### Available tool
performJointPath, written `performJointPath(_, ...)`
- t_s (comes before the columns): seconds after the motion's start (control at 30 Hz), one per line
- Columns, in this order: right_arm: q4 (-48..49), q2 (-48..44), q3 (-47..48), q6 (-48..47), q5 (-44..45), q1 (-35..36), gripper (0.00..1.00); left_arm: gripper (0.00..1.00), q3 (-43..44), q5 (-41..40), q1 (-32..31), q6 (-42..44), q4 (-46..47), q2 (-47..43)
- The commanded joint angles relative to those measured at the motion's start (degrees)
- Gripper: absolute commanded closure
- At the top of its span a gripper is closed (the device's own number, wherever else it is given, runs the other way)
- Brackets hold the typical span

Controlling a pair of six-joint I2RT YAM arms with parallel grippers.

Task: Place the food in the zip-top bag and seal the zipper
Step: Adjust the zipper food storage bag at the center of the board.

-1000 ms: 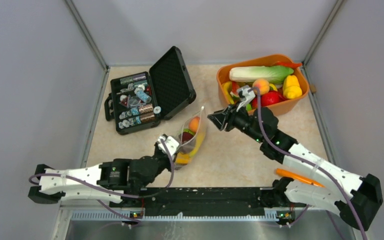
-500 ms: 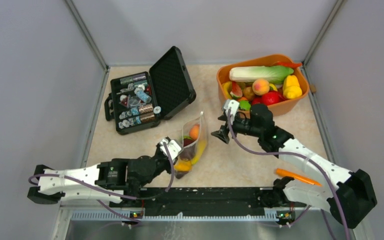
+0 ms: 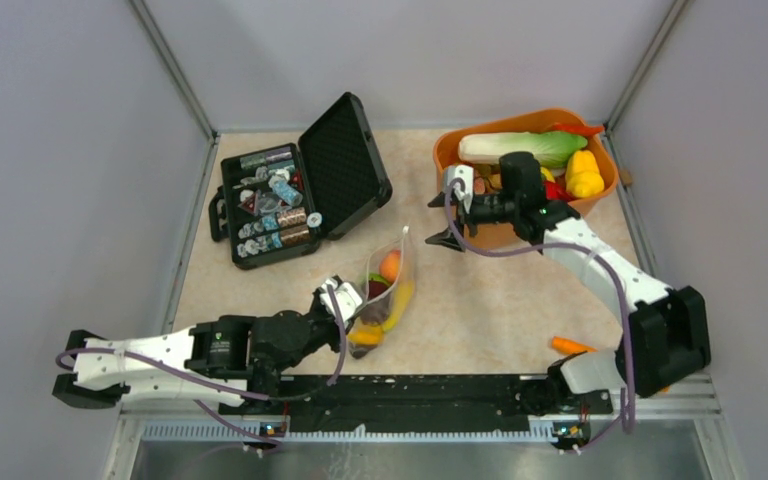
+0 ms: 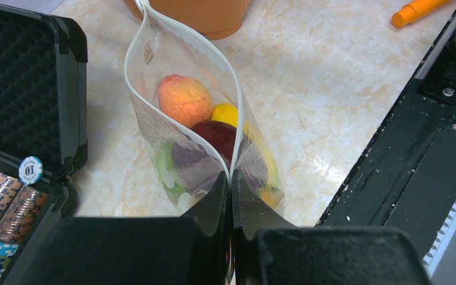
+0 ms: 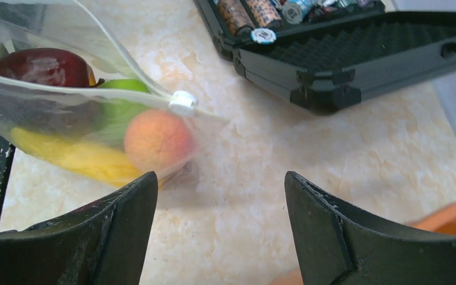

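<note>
Clear floppy plastic zip-top bag (image 3: 390,285) stands mid-desk (image 3: 480,310), mouth up and zipper (image 4: 129,89) parted. It holds glossy toy food (image 4: 184,100): a peach-coloured piece on top, dark red, yellow and green pieces beneath. Left gripper (image 4: 231,178): fingers pinched tight on the near end of the bag's rim. Right gripper (image 3: 438,225): fingers spread wide and empty, hovering just right of the bag's far end, beside the near-left wall of the orange plastic tub (image 3: 580,208) of toy produce.
</note>
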Motion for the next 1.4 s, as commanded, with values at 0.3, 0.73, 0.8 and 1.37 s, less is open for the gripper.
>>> performJointPath(0.3,-23.2,16.8,19.4,-32.6,-17.5,-1.0,0.23,1.0,2.9,1.6,0.1,-1.4,0.7,-0.2)
performJointPath(0.73,-41.9,25.6,29.7,-49.4,-20.3,2.1,0.31,1.0,3.4,2.4,0.1,-1.2,2.2,1.9)
performJointPath(0.8,-46.7,26.4,31.5,-53.4,-21.7,2.6,0.33,1.0,3.5,2.4,0.2,-1.2,2.2,2.0)
performJointPath(1.37,-35.1,25.3,27.6,-43.6,-19.4,6.2,0.51,1.0,3.6,3.0,0.1,-1.4,2.6,3.4)
